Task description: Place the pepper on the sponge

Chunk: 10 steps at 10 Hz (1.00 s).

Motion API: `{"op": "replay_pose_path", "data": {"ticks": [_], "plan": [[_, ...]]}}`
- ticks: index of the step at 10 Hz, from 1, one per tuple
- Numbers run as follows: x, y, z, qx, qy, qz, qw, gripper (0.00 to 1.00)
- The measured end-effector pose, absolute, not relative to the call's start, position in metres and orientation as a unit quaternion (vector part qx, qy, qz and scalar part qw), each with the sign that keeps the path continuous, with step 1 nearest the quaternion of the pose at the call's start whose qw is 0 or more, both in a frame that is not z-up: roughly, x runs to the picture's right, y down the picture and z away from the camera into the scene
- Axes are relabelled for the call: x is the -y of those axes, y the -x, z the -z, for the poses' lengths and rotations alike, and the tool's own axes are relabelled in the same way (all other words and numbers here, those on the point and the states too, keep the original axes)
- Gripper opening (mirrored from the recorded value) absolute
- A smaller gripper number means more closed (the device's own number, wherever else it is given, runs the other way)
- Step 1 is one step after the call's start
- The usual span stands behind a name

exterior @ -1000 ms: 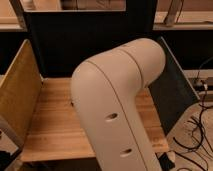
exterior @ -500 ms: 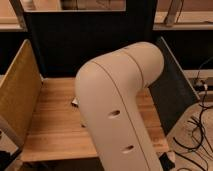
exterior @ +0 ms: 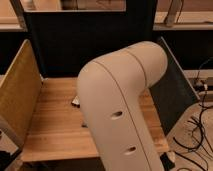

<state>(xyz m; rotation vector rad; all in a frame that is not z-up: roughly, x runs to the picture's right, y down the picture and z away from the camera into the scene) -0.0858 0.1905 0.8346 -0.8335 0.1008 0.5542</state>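
My arm's large white elbow (exterior: 122, 107) fills the middle of the camera view and covers most of the wooden tabletop (exterior: 52, 125). The gripper is hidden somewhere behind the arm and does not show. The pepper and the sponge are also out of view. Only a small pale and dark edge of some item (exterior: 75, 101) and a small dark tip nearer the front peek out at the arm's left side, and I cannot tell what they are.
A tan panel (exterior: 17, 95) walls the table's left side. A dark panel (exterior: 75, 42) closes the back and a grey slanted panel (exterior: 175, 87) the right. Cables (exterior: 197, 125) lie on the floor at the right, with shelving behind.
The arm's elbow has shifted slightly to the right, uncovering a bit more tabletop and the small item's edge at its left side.
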Motion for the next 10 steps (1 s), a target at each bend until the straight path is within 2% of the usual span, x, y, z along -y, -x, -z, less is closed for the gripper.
{"op": "replay_pose_path", "data": {"ticks": [3,7,10], "plan": [[-0.195,0.088,-0.837,-0.041,0.404,-0.271,0.873,0.78],[-0.191,0.09,-0.839,-0.032,0.402,-0.273,0.873,0.79],[-0.173,0.089,-0.838,-0.023,0.385,-0.274,0.881,0.79]]}}
